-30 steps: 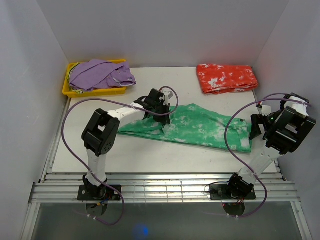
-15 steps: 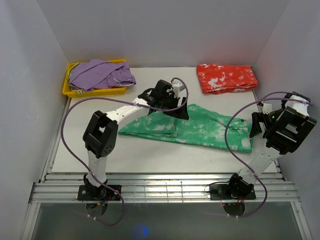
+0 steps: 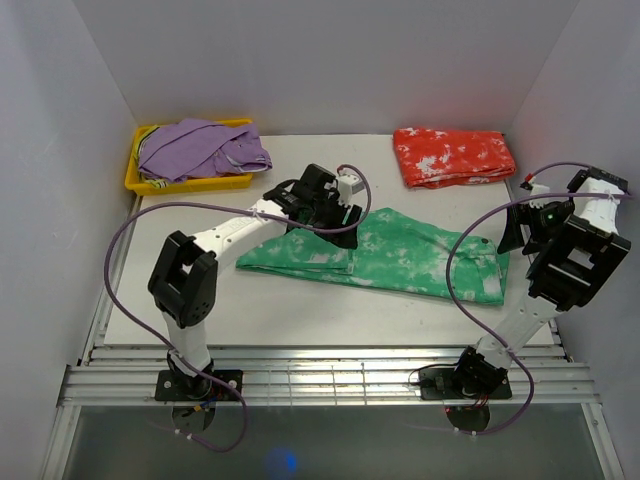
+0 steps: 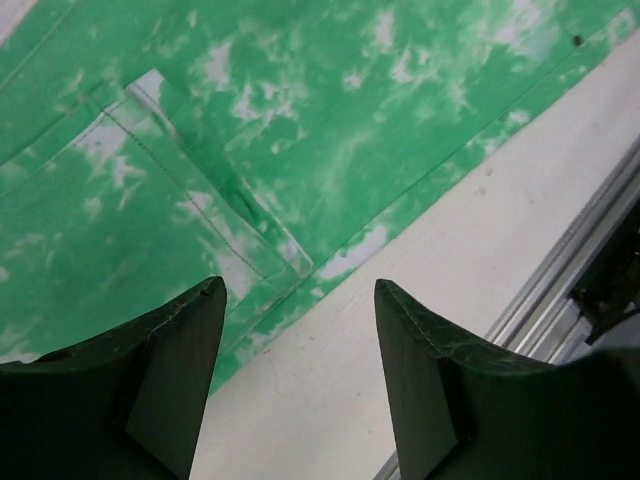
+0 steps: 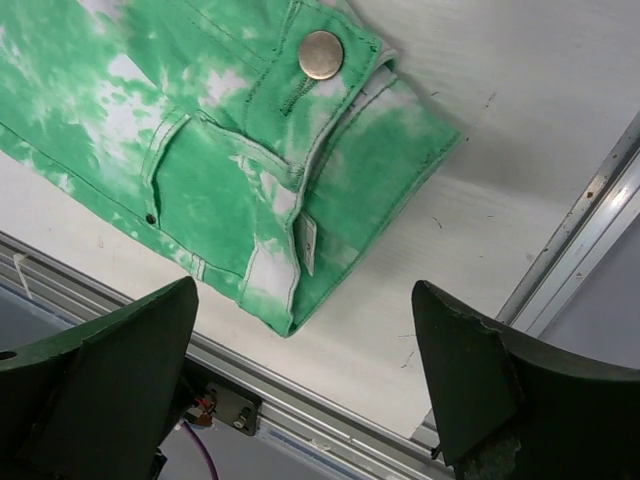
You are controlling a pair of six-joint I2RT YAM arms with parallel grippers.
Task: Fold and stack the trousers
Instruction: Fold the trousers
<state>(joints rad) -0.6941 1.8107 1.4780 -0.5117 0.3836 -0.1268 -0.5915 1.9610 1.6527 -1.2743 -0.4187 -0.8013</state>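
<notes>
The green trousers are laid flat in the middle, the red-orange trousers are folded at the far right corner, and the left gripper and right gripper are held open and empty above the green cloth — a lopsided fold is risked if only one layer is pinched.

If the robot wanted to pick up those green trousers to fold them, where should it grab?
Probably the waistband corner of the green trousers, coming from the right: that thick end by the metal button lies flat near the table's right edge, just below the open right gripper.
</notes>
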